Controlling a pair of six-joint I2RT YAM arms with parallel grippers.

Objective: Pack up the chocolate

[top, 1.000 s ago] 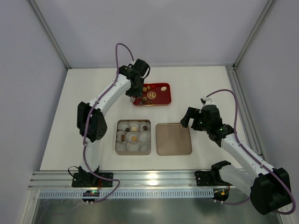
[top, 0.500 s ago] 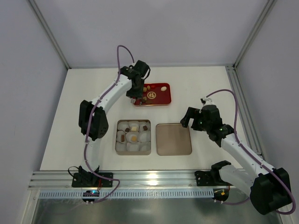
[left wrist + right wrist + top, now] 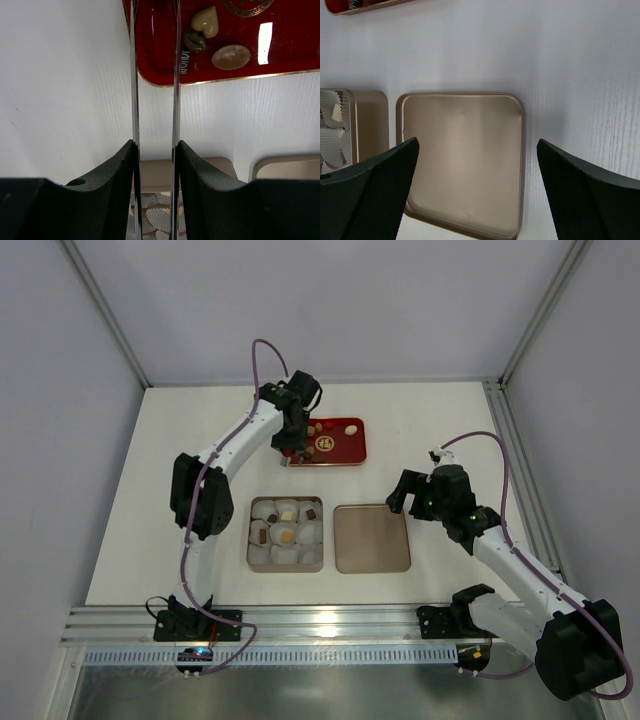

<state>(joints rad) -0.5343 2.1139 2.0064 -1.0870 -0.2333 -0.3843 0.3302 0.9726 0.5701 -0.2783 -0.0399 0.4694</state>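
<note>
Small chocolates (image 3: 322,430) lie on a red tray (image 3: 345,455); the left wrist view shows a cream heart (image 3: 205,22), a dark piece (image 3: 194,41) and a round tan one (image 3: 230,56). A gold tin (image 3: 249,545) holds white paper cups, and several hold chocolates (image 3: 286,535). My left gripper (image 3: 287,453) has long thin metal blades; they reach over the tray's left end (image 3: 153,5), a narrow gap apart, with nothing between them. My right gripper (image 3: 400,495) is open and empty over the tin's lid (image 3: 462,160).
The flat gold lid (image 3: 371,538) lies right of the tin. The tin's wall (image 3: 152,172) and the lid's corner (image 3: 290,167) show behind my left fingers. The tin's edge (image 3: 367,117) shows left of the lid. Metal rails run along the table's right and near edges.
My left gripper has shifted slightly at the tray's left end. The right arm has not moved.
</note>
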